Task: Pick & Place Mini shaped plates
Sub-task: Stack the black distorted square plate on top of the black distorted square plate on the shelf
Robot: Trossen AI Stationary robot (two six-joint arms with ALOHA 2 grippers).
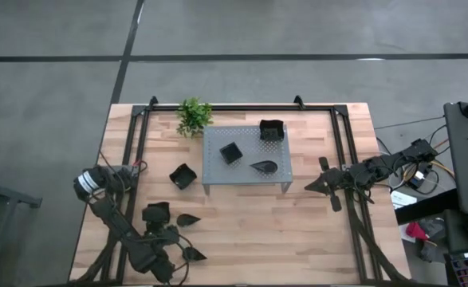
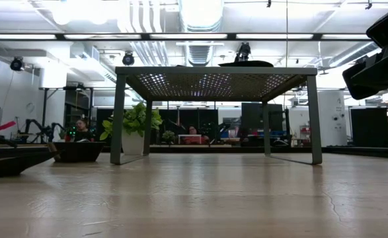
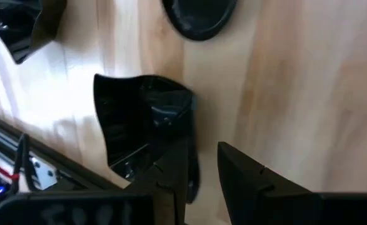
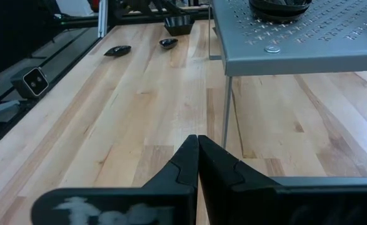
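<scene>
Several glossy black mini plates show. On the grey stand (image 1: 245,155) rest a small square plate (image 1: 231,153), a teardrop plate (image 1: 264,167) and a bigger square plate (image 1: 272,129). On the table lie a square plate (image 1: 182,175), another square plate (image 1: 155,214), a teardrop plate (image 1: 187,219) and a second teardrop (image 1: 192,255). My left gripper (image 3: 203,147) is open, low at the near left, at a small square plate (image 3: 139,119); one finger is over its inside, the other outside its rim. My right gripper (image 4: 197,156) is shut, above the table right of the stand. My left gripper comes at the small square plate's side rim (image 3: 191,134) from the near side, slanting down. The rim lies between the two fingers, with bare wood showing beside the outer finger (image 3: 246,178). The plate sits flat on the table. Whether a finger touches it, I cannot tell.
A small green plant (image 1: 193,116) stands at the stand's far left corner. Black frame rails (image 1: 142,127) run along the left, right and far sides of the table. Bare wood lies between the stand and the near edge (image 1: 265,239).
</scene>
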